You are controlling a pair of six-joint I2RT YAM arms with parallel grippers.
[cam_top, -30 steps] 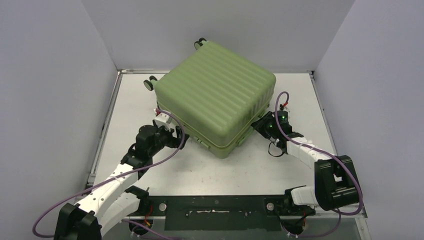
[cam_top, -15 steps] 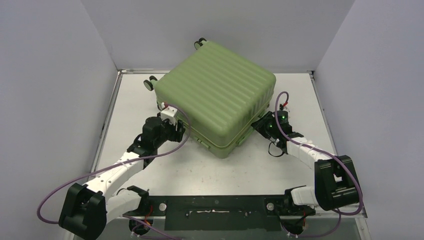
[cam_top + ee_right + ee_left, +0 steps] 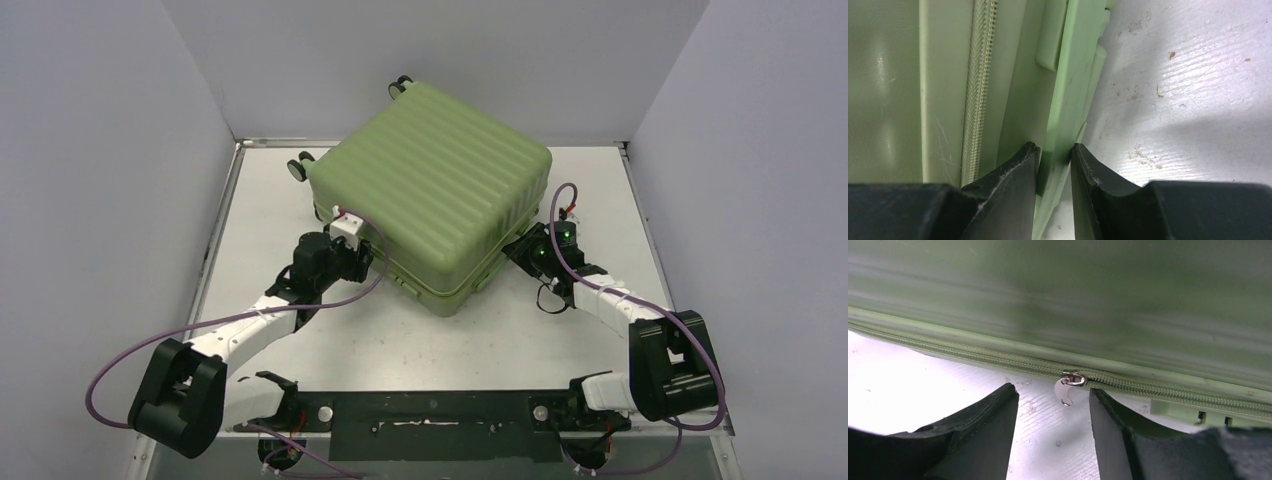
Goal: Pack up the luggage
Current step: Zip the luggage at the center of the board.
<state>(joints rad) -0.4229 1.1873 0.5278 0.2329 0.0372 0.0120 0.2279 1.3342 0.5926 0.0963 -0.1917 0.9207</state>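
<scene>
Two grippers, one zip to run

The left gripper stands with its jaws apart either side of the zipper pull, not touching it. I judge it is placed to pinch the pull and draw the zip. The luggage lies shut, ribbed shell up, in the middle of the table. The right gripper is clamped on a raised green ridge on the luggage's side, likely to steady it
</scene>
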